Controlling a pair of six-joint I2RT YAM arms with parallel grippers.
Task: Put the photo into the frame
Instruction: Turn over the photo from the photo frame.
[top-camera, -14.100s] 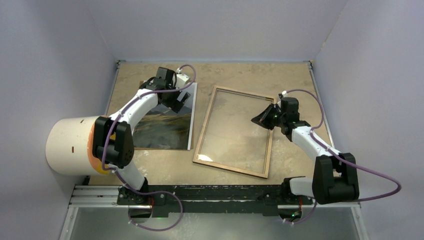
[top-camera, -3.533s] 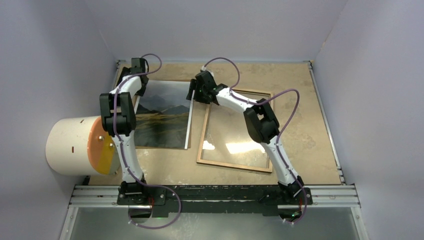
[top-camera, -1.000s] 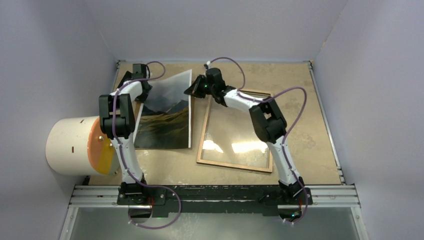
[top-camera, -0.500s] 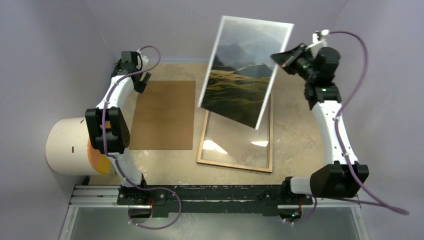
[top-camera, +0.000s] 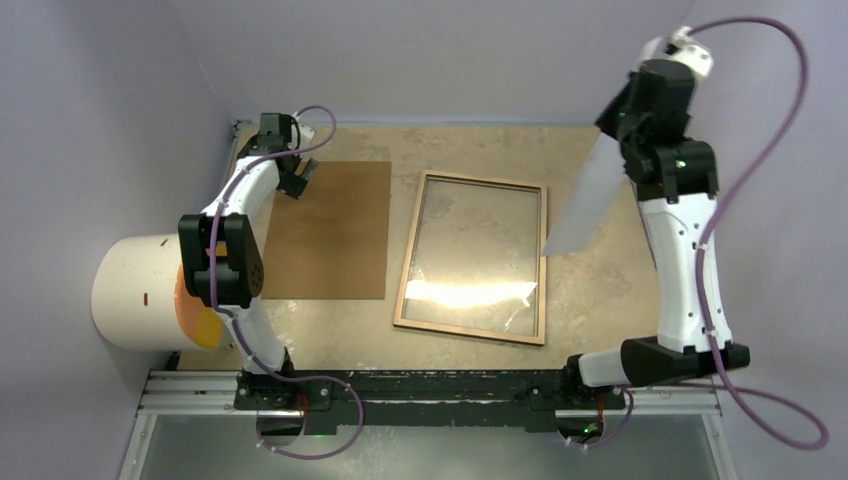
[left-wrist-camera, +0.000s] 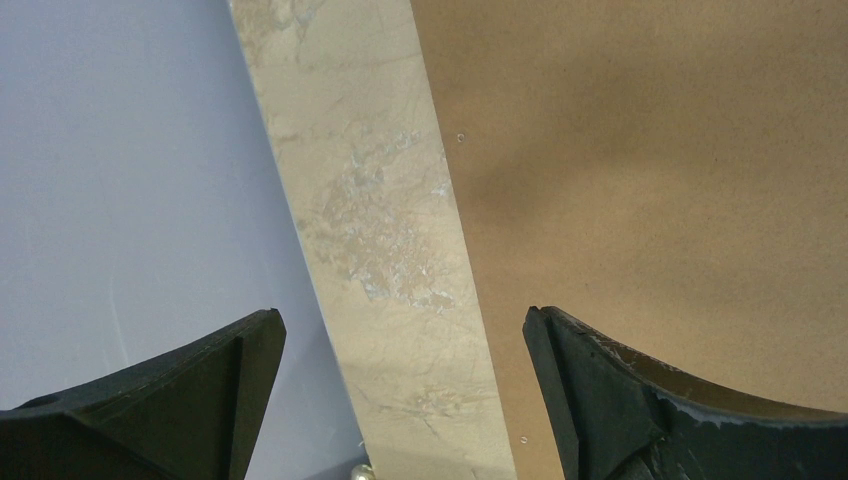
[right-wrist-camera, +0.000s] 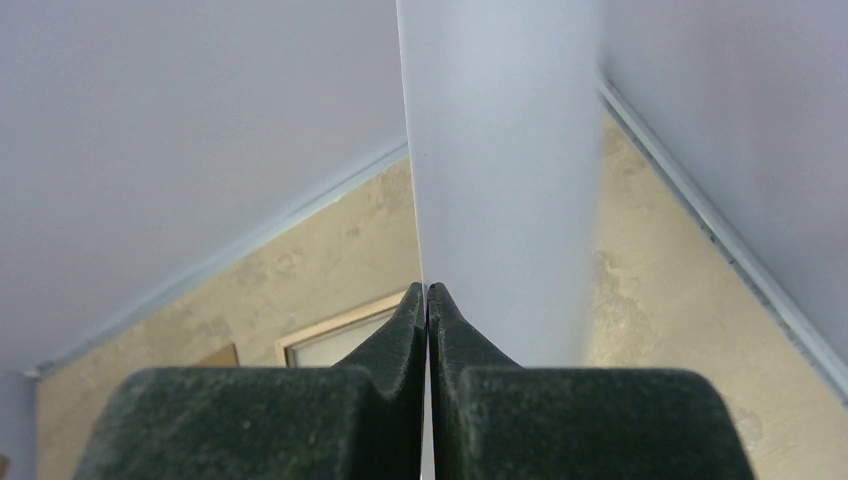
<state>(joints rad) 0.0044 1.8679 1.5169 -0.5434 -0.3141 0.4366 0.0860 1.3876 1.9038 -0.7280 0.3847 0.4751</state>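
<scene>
Board left of frame, photo right

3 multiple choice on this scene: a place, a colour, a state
1. Where is the photo? A) held aloft by the right gripper, right of the frame B) flat on the backing board C) inside the frame
2. The frame's upward rim is A) black B) light wood C) red
3. The left gripper is A) shut on the photo B) shut, empty C) open
Answers: A, its white back hangs beside the frame; B, its rim shows tan; C, fingers wide apart over the backing board's edge.
</scene>
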